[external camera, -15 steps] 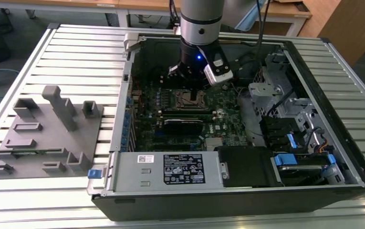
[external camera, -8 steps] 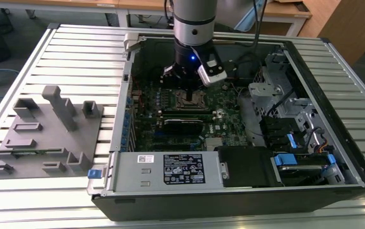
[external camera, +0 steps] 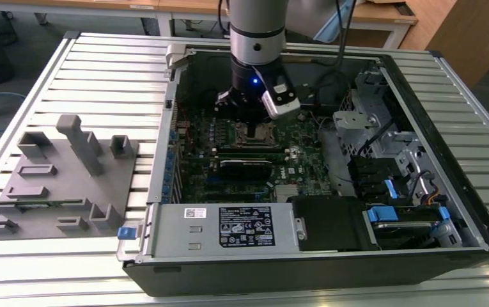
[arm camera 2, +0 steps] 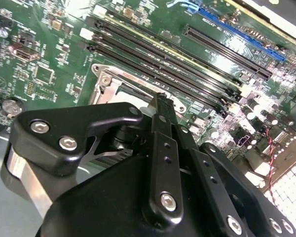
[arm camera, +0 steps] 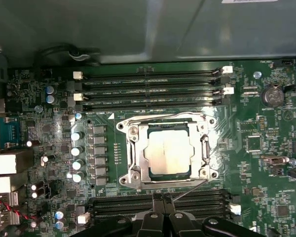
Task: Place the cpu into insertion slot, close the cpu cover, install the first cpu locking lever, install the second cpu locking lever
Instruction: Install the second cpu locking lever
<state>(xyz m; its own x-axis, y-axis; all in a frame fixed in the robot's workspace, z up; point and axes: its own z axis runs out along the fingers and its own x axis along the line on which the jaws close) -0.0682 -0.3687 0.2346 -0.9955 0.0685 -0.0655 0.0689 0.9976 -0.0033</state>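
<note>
CPU (arm camera: 168, 154), a bright, pale silvery square, lies flat in the socket at the middle of the green motherboard (arm camera: 256, 148), as the first wrist view shows it. Around the chip sits the cpu cover (arm camera: 138, 148), a dull-metal frame lying down over the socket with the chip showing through its central window. A thin metal locking lever (arm camera: 190, 190) runs slantwise just off the socket edge nearest the fingers, and a second lever piece (arm camera: 205, 148) lies along another side of the frame. Black memory slots (arm camera: 148, 89) run in rows on the far side of the socket, and more of them lie between the socket and the fingers.

The gripper (arm camera: 162, 210) hangs above the board at the socket's near edge. In the first wrist view the two black fingers (arm camera: 155, 207) stand tight side by side with no gap showing between them and nothing held; their tips lie over the near memory slots, just short of the cover's edge, apart from the chip. In the second wrist view the gripper (arm camera 2: 160, 98) points toward the socket's metal frame (arm camera 2: 108, 84).

In the exterior view the arm (external camera: 257, 38) reaches down into an open computer case (external camera: 449, 211) lying on a slatted metal surface (external camera: 99, 70), with the gripper (external camera: 246, 121) low over the board. A grey fixture block (external camera: 57, 179) rests on the surface toward the exterior view's left, well apart from the case.
</note>
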